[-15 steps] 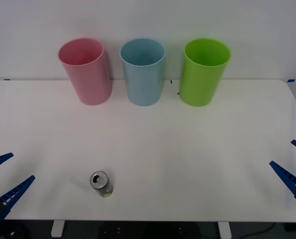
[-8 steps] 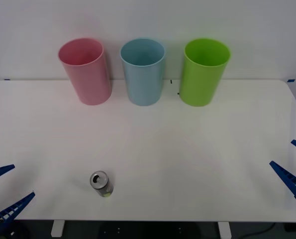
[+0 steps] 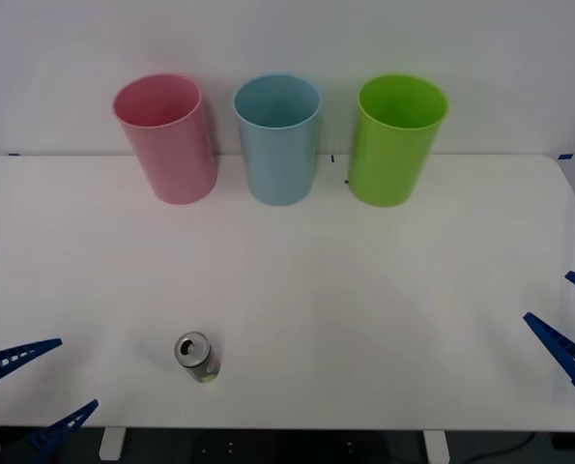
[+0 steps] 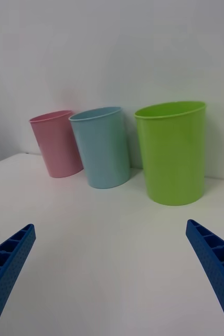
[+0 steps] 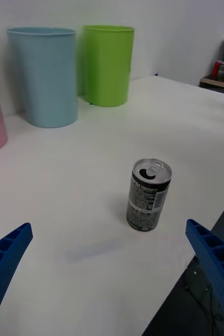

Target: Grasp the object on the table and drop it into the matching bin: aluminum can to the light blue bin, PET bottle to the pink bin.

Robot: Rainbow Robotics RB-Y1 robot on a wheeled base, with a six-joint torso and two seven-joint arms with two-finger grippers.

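The left gripper (image 3: 43, 382) has shifted along the table's (image 3: 364, 290) near left corner: its blue fingers (image 3: 21, 352) now sit lower and further in toward the aluminum can (image 3: 197, 357) than a second ago; one finger now crosses the front edge; the jaws stay spread wide, well apart from the can.

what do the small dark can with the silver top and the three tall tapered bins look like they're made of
The small dark can with a silver top looks like metal, likely aluminum: its lid is shiny with a pull tab, and its body is glossy and printed. The pink bin, light blue bin and bright green bin look like moulded plastic: each has one even colour, smooth walls with a soft sheen and a thin rim.
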